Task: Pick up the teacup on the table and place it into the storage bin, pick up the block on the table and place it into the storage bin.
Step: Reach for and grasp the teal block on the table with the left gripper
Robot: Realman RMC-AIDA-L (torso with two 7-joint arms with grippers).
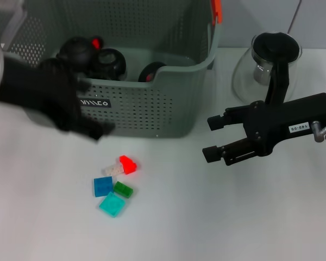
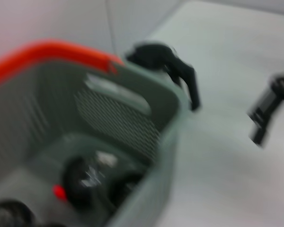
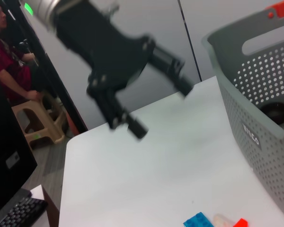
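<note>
The large grey-green perforated plastic storage bin (image 1: pixel 152 103) sits at twelve o'clock on the white table (image 1: pixel 217 217), and dark round cup-like pieces with red spots (image 1: pixel 106 62) already lie inside it. No teacup shows out on the tabletop, so I judge the teacup half done.

The blocks are the open business. A small cluster lies on the table at six o'clock from the bin's front wall, well clear of it: a red block (image 1: pixel 127 163), a pale translucent block (image 1: pixel 111 169), a blue block (image 1: pixel 102 186), a green block (image 1: pixel 123 189) and a teal block (image 1: pixel 112 204). None is held.

The left gripper (image 3: pixel 149 106) hangs above the table at the bin's front-left corner, roughly ten o'clock from the blocks, fingers spread and empty. The right gripper (image 1: pixel 213 138) hovers at three o'clock from the cluster, well apart, fingers parted, pinching nothing. A glass pitcher with a black lid (image 1: pixel 266 65) stands at the bin's three o'clock.
</note>
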